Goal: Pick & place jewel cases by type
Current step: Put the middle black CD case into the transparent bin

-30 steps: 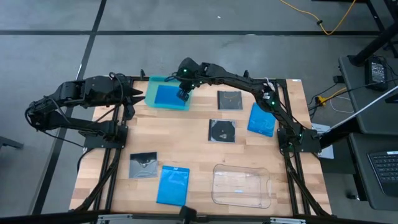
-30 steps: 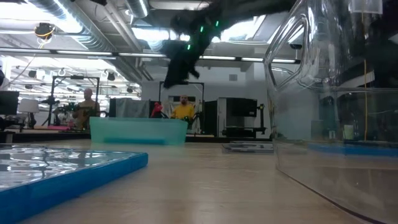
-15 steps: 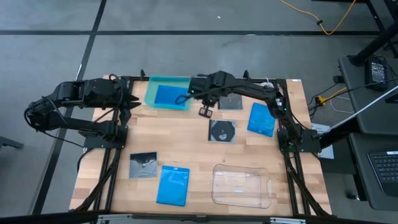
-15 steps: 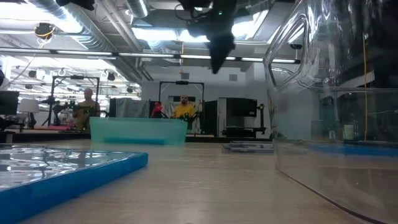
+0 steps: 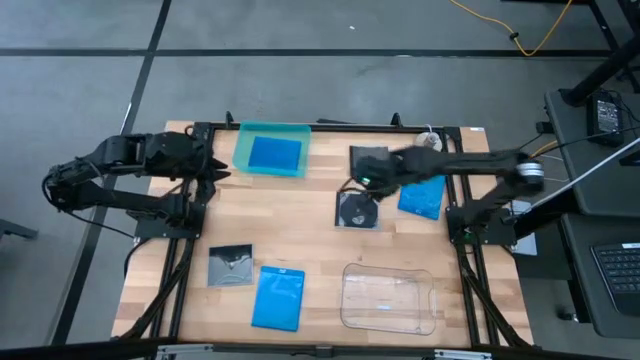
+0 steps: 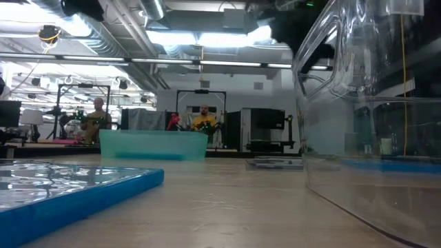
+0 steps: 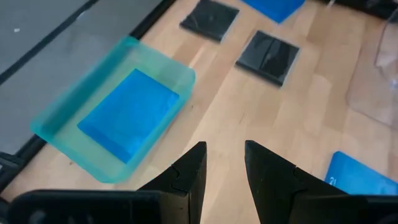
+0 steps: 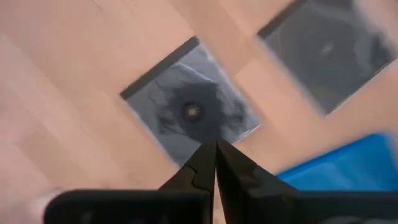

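A bright blue jewel case (image 5: 274, 153) lies flat inside the teal tray (image 5: 244, 148) at the far edge. Two dark square cases (image 5: 369, 160) (image 5: 357, 209) lie right of centre, with a third (image 5: 231, 264) at near left. Two more blue cases (image 5: 421, 193) (image 5: 279, 296) rest flat on the wood. My right gripper (image 5: 366, 184) hangs shut, pointing steeply down between the two right-hand square cases; in its wrist view its tips (image 8: 216, 151) are over the edge of the disc case (image 8: 193, 112). My left gripper (image 7: 222, 163) stands open at the left, near the teal tray, holding nothing.
A larger clear plastic tray (image 5: 389, 297) stands at the near edge, right of centre, and fills the right of the low view (image 6: 372, 103). The black frame rails run along the table's left and right sides. People stand in the room beyond the table.
My right gripper has swung away from over the teal tray toward the table's right and near side, rolling as it went, and now hangs over the middle square cases. The blue case has stayed flat in the teal tray.
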